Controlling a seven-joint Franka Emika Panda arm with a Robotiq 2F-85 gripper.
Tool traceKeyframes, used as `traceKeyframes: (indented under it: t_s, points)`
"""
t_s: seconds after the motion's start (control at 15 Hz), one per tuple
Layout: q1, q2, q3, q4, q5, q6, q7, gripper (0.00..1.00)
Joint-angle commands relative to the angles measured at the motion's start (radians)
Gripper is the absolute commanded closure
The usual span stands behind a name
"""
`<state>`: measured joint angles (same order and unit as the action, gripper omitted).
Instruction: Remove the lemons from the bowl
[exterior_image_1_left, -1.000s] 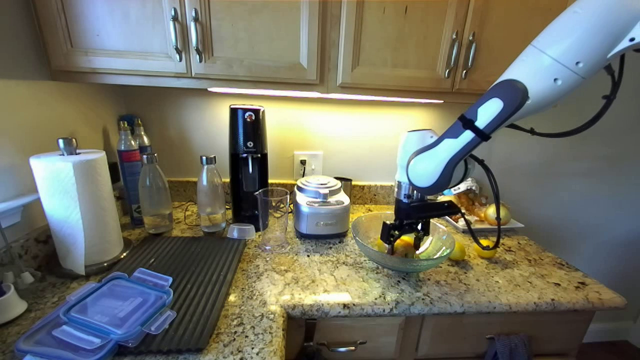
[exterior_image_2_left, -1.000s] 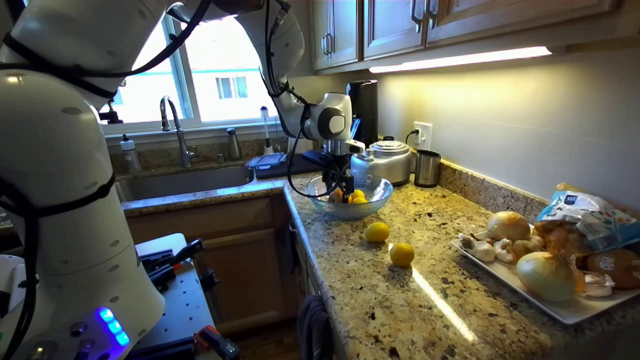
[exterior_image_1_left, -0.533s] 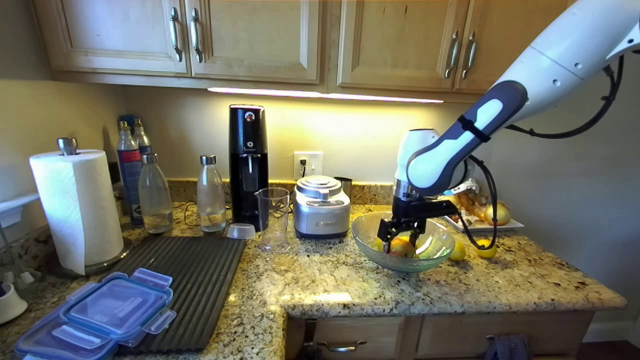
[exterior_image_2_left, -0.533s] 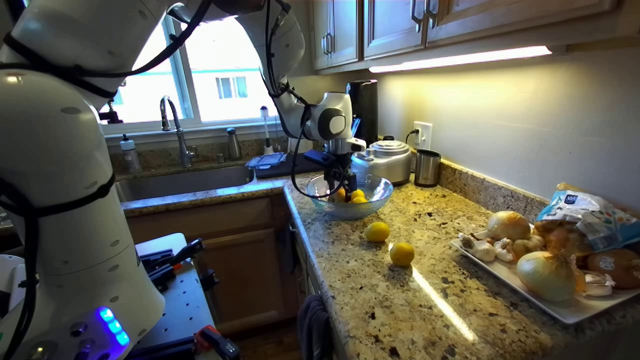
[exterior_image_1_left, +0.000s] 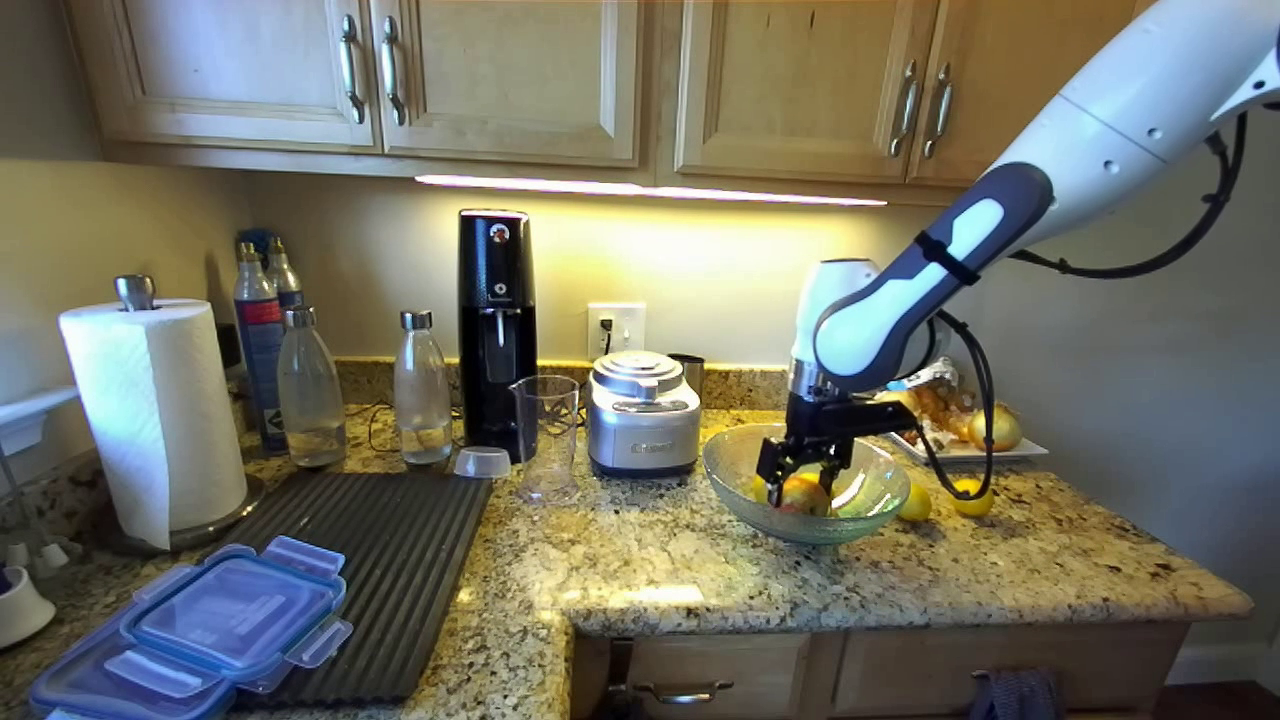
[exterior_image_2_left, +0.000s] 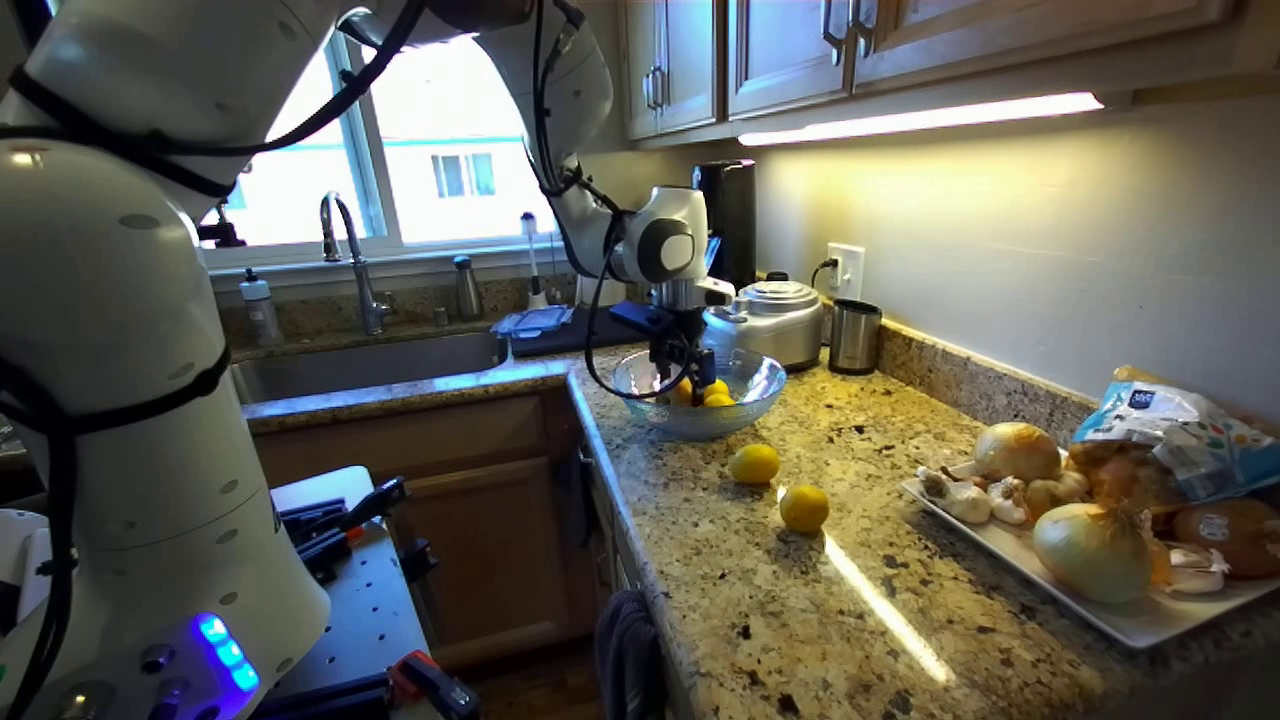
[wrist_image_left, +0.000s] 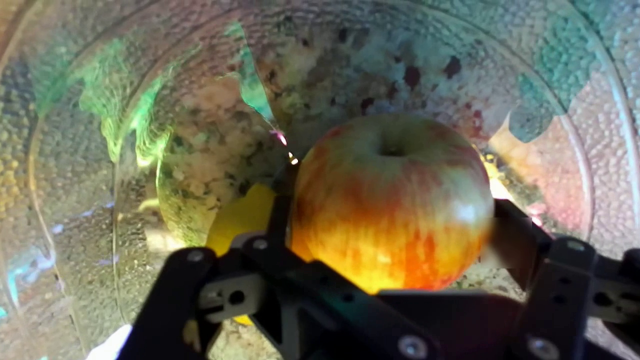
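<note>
The clear glass bowl (exterior_image_1_left: 735, 505) stands near the counter's right part; it shows also in an exterior view (exterior_image_2_left: 690, 426). Inside are a red-yellow apple (wrist_image_left: 392, 200) and yellow lemons (exterior_image_2_left: 717, 400), partly hidden. In the wrist view one lemon (wrist_image_left: 237, 220) shows behind and left of the left finger. Two more lemons lie on the counter beside the bowl, one nearer it (exterior_image_2_left: 754, 464) and one farther (exterior_image_2_left: 804, 508). My gripper (exterior_image_1_left: 808, 488) points down into the bowl, fingers wide apart on both sides of the apple. Whether they press on it is unclear; the right finger is blurred.
A silver appliance (exterior_image_1_left: 645, 425) stands left of the bowl, with a clear beaker (exterior_image_1_left: 547, 440) beyond. A white tray (exterior_image_2_left: 1020, 550) with onions, garlic and a bag lies at the other end. The counter's front edge (exterior_image_1_left: 860, 618) is close to the bowl.
My gripper has shifted slightly inside the bowl, to the left in an exterior view, and the apple shows more clearly between the fingers. The two lemons on the counter have not moved.
</note>
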<state>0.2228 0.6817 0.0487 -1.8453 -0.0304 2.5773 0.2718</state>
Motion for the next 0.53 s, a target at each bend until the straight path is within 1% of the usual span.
traceKeyframes:
  t_s: [0.0, 0.07, 0.13, 0.2, 0.47]
  points:
    - [-0.024, 0.003, 0.02, -0.007, 0.036, -0.002, -0.044, 0.21]
    - [-0.023, -0.001, 0.02, -0.007, 0.038, -0.008, -0.045, 0.28]
    - [-0.027, -0.007, 0.024, -0.01, 0.042, -0.008, -0.054, 0.3]
    - [-0.027, -0.015, 0.023, -0.012, 0.045, -0.01, -0.057, 0.34]
    - [-0.037, -0.048, 0.033, -0.026, 0.062, -0.027, -0.073, 0.34]
